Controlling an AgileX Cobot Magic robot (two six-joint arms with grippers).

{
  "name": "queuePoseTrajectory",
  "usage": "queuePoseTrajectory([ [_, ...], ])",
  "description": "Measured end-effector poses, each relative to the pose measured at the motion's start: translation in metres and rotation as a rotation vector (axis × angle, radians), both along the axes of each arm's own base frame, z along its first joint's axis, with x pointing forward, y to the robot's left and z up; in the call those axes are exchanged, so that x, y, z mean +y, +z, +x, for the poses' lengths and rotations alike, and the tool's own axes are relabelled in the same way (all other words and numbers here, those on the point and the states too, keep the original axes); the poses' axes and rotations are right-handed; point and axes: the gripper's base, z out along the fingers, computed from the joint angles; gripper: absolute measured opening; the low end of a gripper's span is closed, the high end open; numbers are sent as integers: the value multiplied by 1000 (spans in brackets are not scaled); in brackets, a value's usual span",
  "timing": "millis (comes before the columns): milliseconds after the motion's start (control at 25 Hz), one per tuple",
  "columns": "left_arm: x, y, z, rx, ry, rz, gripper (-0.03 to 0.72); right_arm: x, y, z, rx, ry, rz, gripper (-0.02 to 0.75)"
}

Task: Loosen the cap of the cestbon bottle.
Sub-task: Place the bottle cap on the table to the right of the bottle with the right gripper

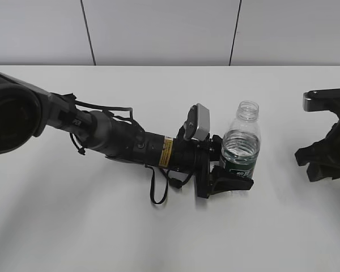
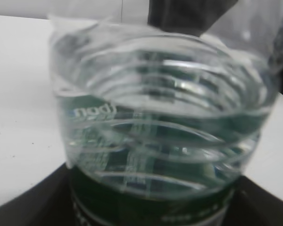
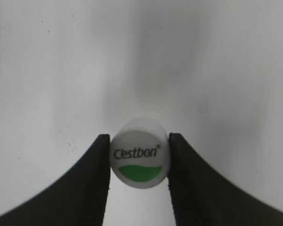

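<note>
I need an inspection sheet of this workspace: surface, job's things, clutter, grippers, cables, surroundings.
Surface: white table, bare where visible.
Job's things: cestbon bottle upright, neck open, partly filled; cap off the bottle.
Clutter: nothing seen.
Grippers: left gripper clamps the bottle at its green label; right gripper holds the cap between its fingers, away from the bottle.
Cables: black cable loops under the left arm.
Surroundings: grey panelled wall.
</note>
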Motion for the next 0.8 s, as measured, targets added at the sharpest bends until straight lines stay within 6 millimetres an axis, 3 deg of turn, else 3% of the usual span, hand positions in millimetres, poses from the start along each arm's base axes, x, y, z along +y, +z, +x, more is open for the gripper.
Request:
queuePoseTrajectory([
  [800, 0, 0, 0, 2, 0, 0, 536, 2, -35, 10, -50, -62, 31, 291],
])
